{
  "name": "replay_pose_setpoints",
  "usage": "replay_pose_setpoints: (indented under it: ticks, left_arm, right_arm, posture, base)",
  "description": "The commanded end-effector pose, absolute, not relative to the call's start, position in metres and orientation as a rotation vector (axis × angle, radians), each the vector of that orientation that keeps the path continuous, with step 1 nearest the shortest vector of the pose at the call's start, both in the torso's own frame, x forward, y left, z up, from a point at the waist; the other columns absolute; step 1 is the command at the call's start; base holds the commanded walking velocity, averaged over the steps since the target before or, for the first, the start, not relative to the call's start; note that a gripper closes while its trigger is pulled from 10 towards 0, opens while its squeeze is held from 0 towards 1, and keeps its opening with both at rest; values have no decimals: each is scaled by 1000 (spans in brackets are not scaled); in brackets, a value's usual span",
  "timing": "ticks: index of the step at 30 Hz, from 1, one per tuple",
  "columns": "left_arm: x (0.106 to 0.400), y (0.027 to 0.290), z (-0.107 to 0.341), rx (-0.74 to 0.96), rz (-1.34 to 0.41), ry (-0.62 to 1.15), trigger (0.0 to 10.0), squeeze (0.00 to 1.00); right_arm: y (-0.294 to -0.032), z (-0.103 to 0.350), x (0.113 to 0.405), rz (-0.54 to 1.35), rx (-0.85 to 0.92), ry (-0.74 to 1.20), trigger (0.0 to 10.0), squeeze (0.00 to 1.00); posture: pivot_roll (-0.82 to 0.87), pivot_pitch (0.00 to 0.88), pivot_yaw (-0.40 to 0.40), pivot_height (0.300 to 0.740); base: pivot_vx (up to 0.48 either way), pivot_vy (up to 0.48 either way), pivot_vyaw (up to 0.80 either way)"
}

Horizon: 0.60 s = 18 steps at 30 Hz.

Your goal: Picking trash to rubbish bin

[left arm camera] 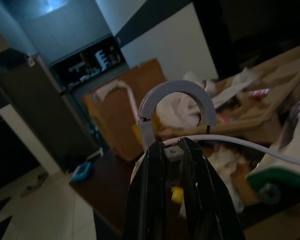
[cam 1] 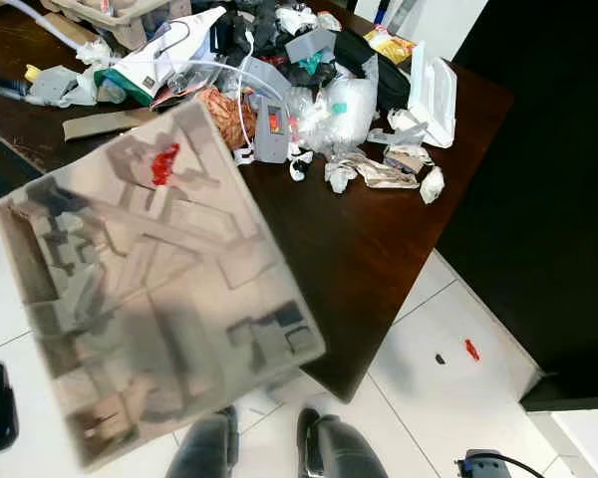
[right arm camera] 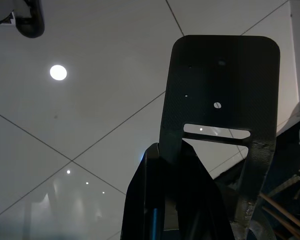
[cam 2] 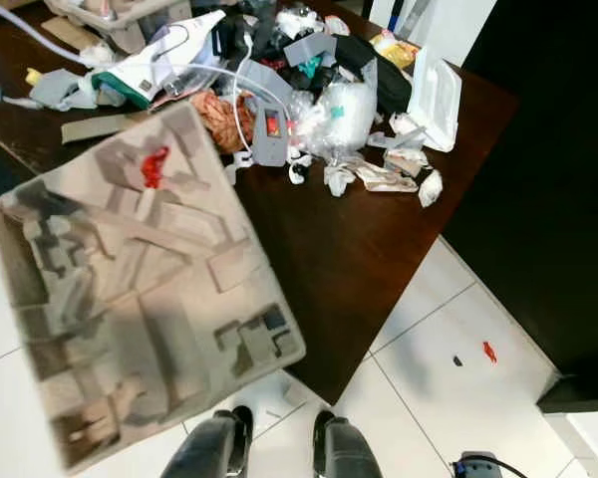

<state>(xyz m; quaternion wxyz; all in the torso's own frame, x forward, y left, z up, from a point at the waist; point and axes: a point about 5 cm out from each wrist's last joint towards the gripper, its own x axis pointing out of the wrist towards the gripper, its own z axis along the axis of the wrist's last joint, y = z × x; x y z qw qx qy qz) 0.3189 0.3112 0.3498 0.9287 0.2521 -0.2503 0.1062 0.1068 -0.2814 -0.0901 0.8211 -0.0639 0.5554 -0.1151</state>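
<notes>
Carrying looks like the step: in the left eye view a moulded pulp tray (cam 1: 149,299) fills the lower left, lifted off the littered surface (cam 1: 369,249). In the left wrist view, the left gripper (left arm camera: 171,147) pinches a white cable (left arm camera: 240,146). In the right wrist view the right gripper (right arm camera: 190,165) clamps a dark plate (right arm camera: 222,85); next, find the bin.

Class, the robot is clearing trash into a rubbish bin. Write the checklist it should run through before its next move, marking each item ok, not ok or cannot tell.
1. Large grey moulded-pulp tray raised clear of the dark wooden table: ok, it appears to be up close to the head camera.
2. Which gripper holds the tray: cannot tell.
3. Left gripper free for more trash: not ok, its fingers are closed on a white cable.
4. Route to the rubbish bin: cannot tell.
5. Table cleared: not ok, a pile of mixed trash lies at its far end.
6. White tiled floor clean: not ok, a small red scrap lies there.
</notes>
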Motion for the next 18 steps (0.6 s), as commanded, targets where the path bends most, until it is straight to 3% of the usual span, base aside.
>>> replay_pose_setpoints:
  ticks: [1, 11, 18]
  left_arm:
    - [311, 317, 348, 542, 250, -503, 0, 0]
    - [305, 321, 336, 514, 275, -470, 118, 0]
    - [310, 302, 330, 451, 155, -482, 784, 0]
  right_arm:
    - [-284, -93, 91, -251, -137, 1239, 10000, 0]
    - [-279, -94, 95, -206, -142, 1240, 10000, 0]
    - [-279, -94, 97, -205, -141, 1239, 10000, 0]
  posture:
    - [119, 291, -78, 740]
    - [122, 287, -84, 740]
    - [122, 274, -81, 740]
  base:
    - [0, 0, 0]
    - [0, 0, 0]
    - [0, 0, 0]
